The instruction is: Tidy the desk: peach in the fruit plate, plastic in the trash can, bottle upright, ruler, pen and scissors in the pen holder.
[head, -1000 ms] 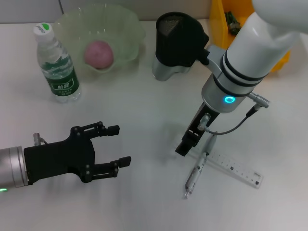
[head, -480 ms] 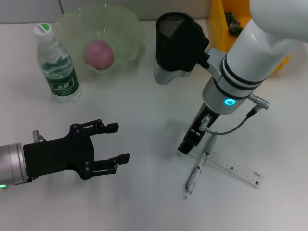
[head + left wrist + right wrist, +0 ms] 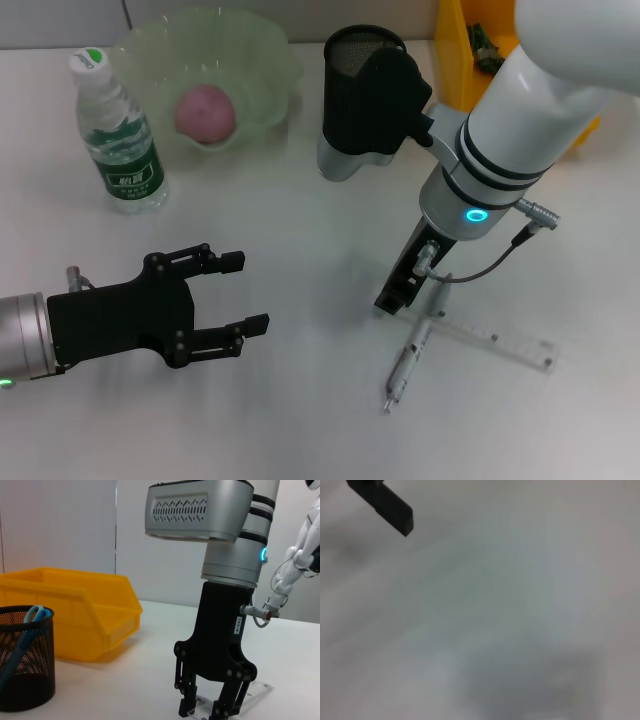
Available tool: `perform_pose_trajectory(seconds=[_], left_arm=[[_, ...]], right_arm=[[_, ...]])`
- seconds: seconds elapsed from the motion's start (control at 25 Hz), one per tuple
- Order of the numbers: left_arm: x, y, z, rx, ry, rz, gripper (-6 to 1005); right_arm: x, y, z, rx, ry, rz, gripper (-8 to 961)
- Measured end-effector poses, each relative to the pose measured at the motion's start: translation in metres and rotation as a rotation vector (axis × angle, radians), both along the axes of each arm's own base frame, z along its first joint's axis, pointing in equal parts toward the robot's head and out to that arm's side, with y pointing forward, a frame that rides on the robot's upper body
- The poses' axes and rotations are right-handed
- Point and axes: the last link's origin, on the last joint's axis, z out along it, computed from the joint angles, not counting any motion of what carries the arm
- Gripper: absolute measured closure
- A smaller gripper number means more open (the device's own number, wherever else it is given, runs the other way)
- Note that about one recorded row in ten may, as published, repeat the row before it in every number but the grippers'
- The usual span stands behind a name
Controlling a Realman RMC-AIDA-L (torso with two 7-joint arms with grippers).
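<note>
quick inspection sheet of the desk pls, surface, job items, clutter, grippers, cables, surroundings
surface: white desk, no spills seen
job's things: peach in fruit plate; bottle upright; scissors in pen holder; ruler and pen on the desk; plastic not seen
clutter: nothing seen
grippers: left gripper open, above bare desk; right gripper down at the ruler's end, fingers either side of it
cables: grey cable looped at the right wrist
surroundings: yellow bin to the right of the pen holder

Overhead head view; low left-wrist view toward right pincer (image 3: 209, 711).
</note>
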Motion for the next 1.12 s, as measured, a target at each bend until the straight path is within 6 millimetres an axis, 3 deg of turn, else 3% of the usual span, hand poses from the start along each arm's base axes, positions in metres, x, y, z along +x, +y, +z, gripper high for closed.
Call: perform_pose_trajectory(seconds=[0.32,1.12], left_arm=[[0.0,0.0,0.0,0.0,0.0,0.0,223],[0.0,0.0,0.0,0.0,0.0,0.0,223]], right_arm=[[0.0006,-0.0012,-0.0009,-0.003,-0.006,0.0,519],[0.0007,0.0017,0.0057,0.021,-0.023,0.023,520]])
